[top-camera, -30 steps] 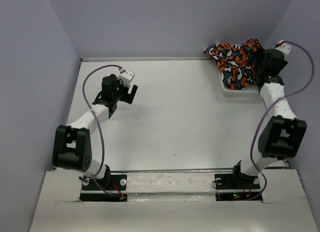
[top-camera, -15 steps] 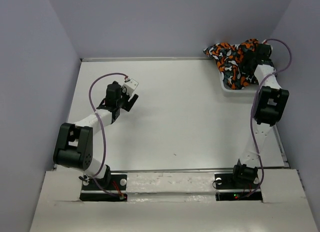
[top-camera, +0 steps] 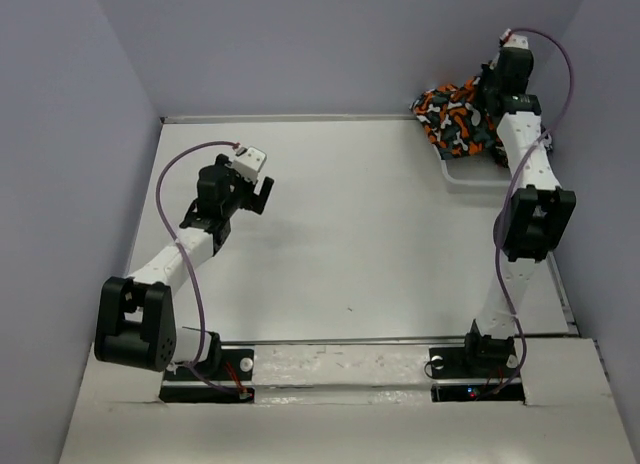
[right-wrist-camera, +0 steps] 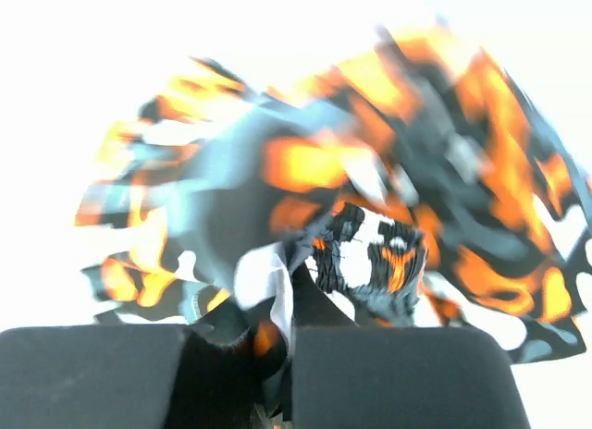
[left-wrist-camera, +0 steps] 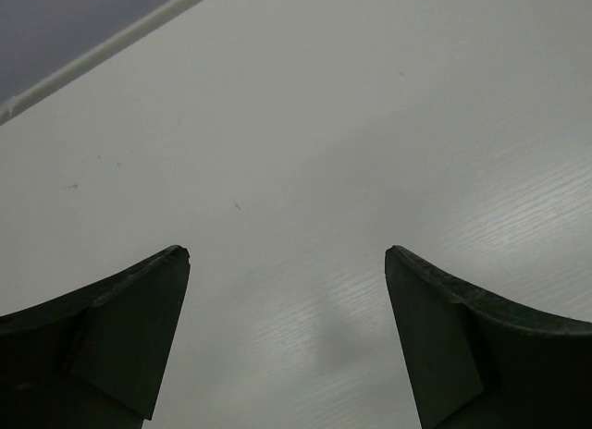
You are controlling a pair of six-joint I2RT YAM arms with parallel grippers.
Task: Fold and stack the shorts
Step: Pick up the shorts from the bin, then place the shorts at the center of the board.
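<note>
Shorts (top-camera: 455,119) sit bunched at the far right corner of the counter (top-camera: 350,234), partly over a white basket (top-camera: 468,176), as the right gripper (right-wrist-camera: 285,329) clamps a small fold of the cloth between its closed fingers. The left gripper (left-wrist-camera: 287,253) hovers well apart over bare counter on the left side, its fingers spread and holding nothing. The pinch looks slight. Only a narrow tuck of fabric shows between the fingers in the wrist view and most of the garment spills beyond it, so a quick swing toward the middle could let the cloth slide free. The trailing part may also catch on the basket rim and drag or tip the basket. Crumpled and held at a single point, the shorts are likely to land in a heap rather than flat, which would leave the left arm hunting for an edge before any fold can start. The right arm appears close to full stretch, leaving little margin for correction.
</note>
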